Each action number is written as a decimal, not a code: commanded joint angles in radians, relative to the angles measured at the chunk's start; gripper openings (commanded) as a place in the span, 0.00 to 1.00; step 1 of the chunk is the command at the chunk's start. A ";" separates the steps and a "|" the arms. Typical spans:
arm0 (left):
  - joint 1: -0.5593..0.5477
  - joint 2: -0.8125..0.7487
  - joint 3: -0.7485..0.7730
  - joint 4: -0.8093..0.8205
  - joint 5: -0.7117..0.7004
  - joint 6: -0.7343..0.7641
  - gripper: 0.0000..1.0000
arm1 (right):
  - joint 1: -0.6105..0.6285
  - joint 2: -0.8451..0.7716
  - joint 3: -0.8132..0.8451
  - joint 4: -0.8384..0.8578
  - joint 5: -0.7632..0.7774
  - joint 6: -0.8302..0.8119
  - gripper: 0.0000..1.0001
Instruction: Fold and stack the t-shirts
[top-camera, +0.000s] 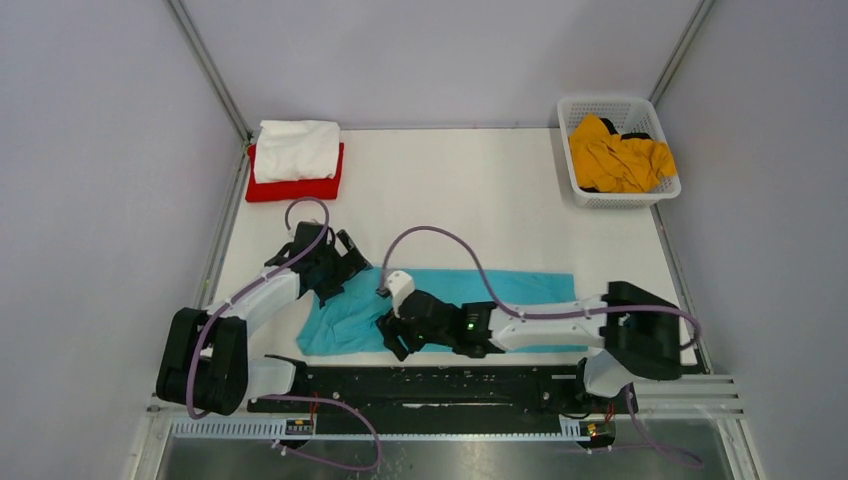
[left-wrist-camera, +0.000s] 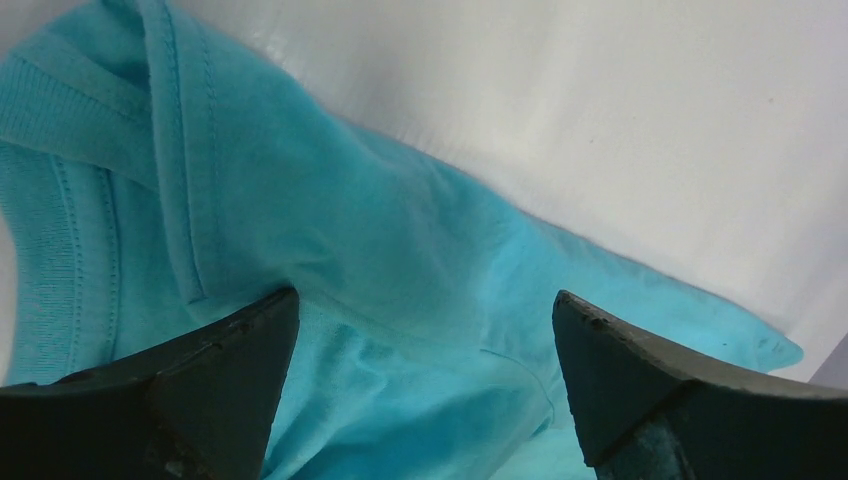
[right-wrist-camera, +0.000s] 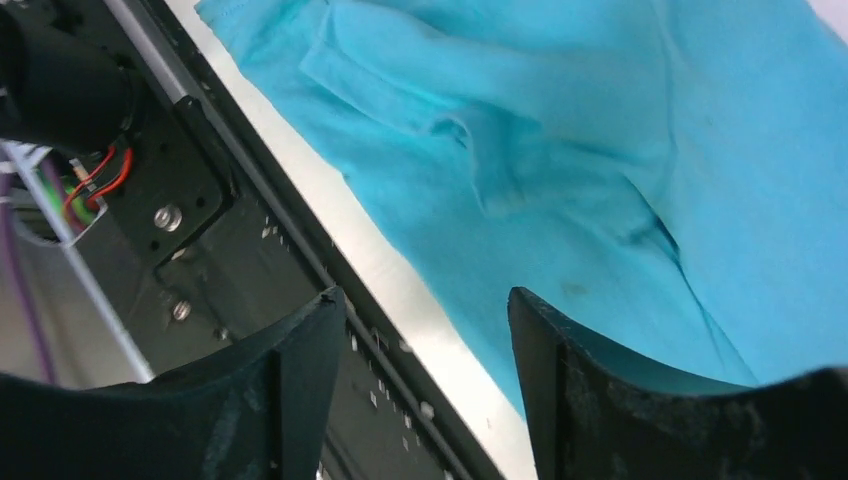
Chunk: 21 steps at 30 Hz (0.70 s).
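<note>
The turquoise t-shirt lies spread, partly folded, along the near middle of the white table. My left gripper hovers over its far left corner. In the left wrist view that gripper is open wide, with the turquoise t-shirt and its collar below. My right gripper is at the shirt's near edge. It stands open, straddling the bare table strip beside the turquoise t-shirt, with no cloth between the fingers. A folded white t-shirt lies on a folded red t-shirt at the back left.
A white lattice basket at the back right holds the crumpled mustard yellow t-shirt. A black rail runs along the table's near edge, right beside my right gripper's fingers, and shows as the black rail in the right wrist view. Grey walls close in on both sides.
</note>
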<state>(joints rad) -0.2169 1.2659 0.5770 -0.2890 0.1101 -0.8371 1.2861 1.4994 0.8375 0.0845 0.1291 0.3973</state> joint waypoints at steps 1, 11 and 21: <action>0.013 0.041 0.009 0.071 0.026 0.038 0.99 | 0.075 0.191 0.169 0.006 0.226 -0.157 0.65; 0.023 0.036 -0.006 0.071 0.027 0.047 0.99 | 0.081 0.365 0.281 0.020 0.366 -0.219 0.54; 0.031 -0.004 -0.001 0.032 -0.011 0.058 0.99 | 0.081 0.452 0.314 0.011 0.400 -0.218 0.48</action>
<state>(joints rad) -0.1970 1.2861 0.5789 -0.2367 0.1352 -0.8070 1.3670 1.9335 1.1091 0.0879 0.4549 0.1852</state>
